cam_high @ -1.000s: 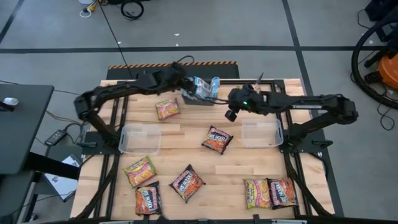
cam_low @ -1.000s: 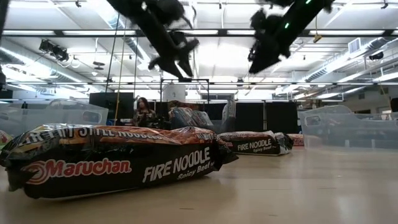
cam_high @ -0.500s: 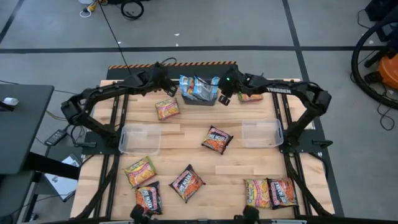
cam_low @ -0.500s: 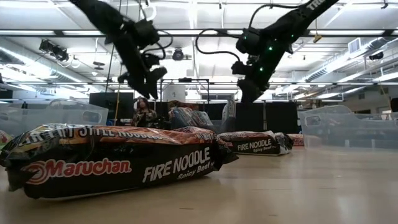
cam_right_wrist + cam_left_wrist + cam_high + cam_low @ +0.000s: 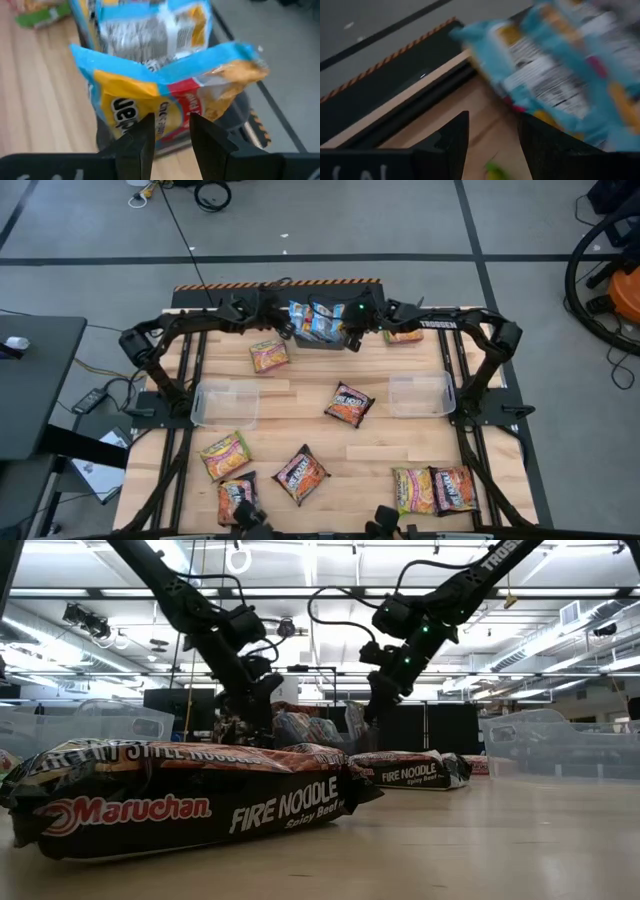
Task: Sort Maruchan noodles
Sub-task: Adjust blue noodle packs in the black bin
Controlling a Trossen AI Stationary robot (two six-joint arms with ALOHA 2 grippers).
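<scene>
Several blue-labelled Maruchan packets (image 5: pixel 318 320) stand on edge in a dark grey bin (image 5: pixel 312 344) at the table's far edge. More packets lie flat on the wood: a green one (image 5: pixel 268 355), a dark one (image 5: pixel 349 403), and others along the near edge. My left gripper (image 5: pixel 284 326) (image 5: pixel 492 145) is open, low at the bin's left side, with blue packets (image 5: pixel 560 75) just ahead. My right gripper (image 5: pixel 351 336) (image 5: pixel 170 137) is open at the bin's right side, its fingers facing the top edge of a blue packet (image 5: pixel 165 100).
Two clear tubs sit mid-table, one on the left (image 5: pixel 225 402) and one on the right (image 5: pixel 421 393). Another packet (image 5: pixel 402 335) lies by the far right corner. Dark packets (image 5: pixel 190 800) fill the near foreground of the low view. Bare wood shows between the tubs.
Both grippers have come down toward the grey bin. The right one moved in a little, at the bin's right side. The left one swung out to the left, then back in beside the bin's left side. No packet has moved.
</scene>
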